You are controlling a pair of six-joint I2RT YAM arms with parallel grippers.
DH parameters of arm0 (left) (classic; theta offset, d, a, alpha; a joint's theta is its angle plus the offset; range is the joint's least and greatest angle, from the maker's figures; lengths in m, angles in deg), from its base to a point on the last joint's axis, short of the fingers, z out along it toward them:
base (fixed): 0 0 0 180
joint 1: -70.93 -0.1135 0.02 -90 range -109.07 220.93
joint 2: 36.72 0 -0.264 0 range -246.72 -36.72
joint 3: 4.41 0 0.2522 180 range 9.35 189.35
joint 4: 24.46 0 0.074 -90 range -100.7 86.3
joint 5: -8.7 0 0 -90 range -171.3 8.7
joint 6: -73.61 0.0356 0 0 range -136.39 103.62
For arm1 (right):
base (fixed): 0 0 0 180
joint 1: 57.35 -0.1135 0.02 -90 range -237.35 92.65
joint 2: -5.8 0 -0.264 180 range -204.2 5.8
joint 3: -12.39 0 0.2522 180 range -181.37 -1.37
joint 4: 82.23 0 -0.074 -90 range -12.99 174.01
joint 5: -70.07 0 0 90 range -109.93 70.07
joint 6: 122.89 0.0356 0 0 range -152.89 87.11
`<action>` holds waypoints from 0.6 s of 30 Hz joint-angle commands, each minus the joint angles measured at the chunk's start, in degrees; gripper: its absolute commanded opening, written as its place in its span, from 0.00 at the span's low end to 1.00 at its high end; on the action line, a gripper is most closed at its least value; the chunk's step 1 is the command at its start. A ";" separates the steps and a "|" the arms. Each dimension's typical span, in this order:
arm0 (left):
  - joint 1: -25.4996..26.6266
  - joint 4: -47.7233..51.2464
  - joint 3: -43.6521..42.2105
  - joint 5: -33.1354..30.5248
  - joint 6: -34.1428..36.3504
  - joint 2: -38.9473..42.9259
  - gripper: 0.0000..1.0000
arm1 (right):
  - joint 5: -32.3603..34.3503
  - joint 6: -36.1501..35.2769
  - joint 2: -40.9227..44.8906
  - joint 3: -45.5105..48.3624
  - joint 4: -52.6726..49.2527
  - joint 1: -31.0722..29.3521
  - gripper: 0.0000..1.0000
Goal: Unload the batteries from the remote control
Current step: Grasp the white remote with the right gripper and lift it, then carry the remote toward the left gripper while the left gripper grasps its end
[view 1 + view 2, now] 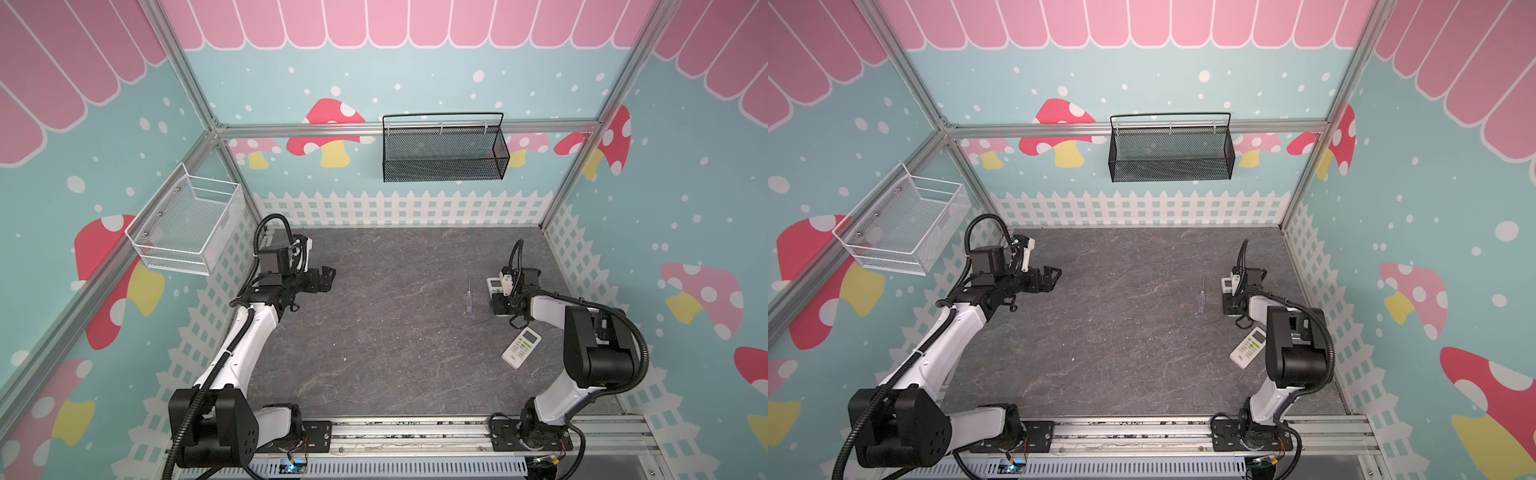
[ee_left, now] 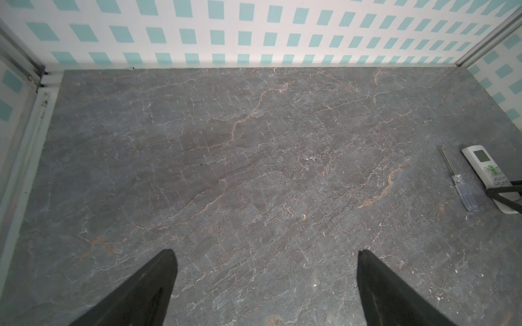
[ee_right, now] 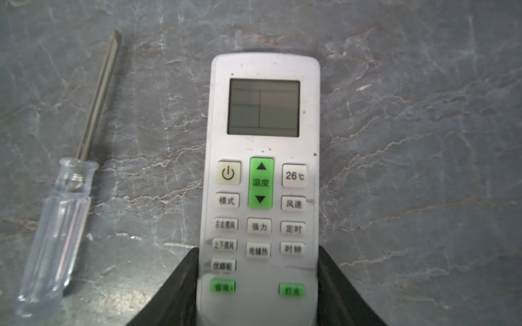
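Observation:
A white remote control with a grey screen and green buttons lies face up on the dark stone table at the right. My right gripper has its two black fingers pressed against both sides of the remote's button end. My left gripper hovers open over bare table at the left, nothing between its fingers. The left wrist view shows the same remote far off. The batteries are hidden.
A clear-handled screwdriver lies just left of the gripped remote. Another white remote lies face up nearer the front, beside the right arm. A black mesh basket and a white one hang on the walls.

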 commanded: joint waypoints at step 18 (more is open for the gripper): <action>8.56 31.03 47.46 28.19 43.86 -14.27 0.99 | -33.08 -9.65 11.30 -17.70 -4.16 -12.64 0.44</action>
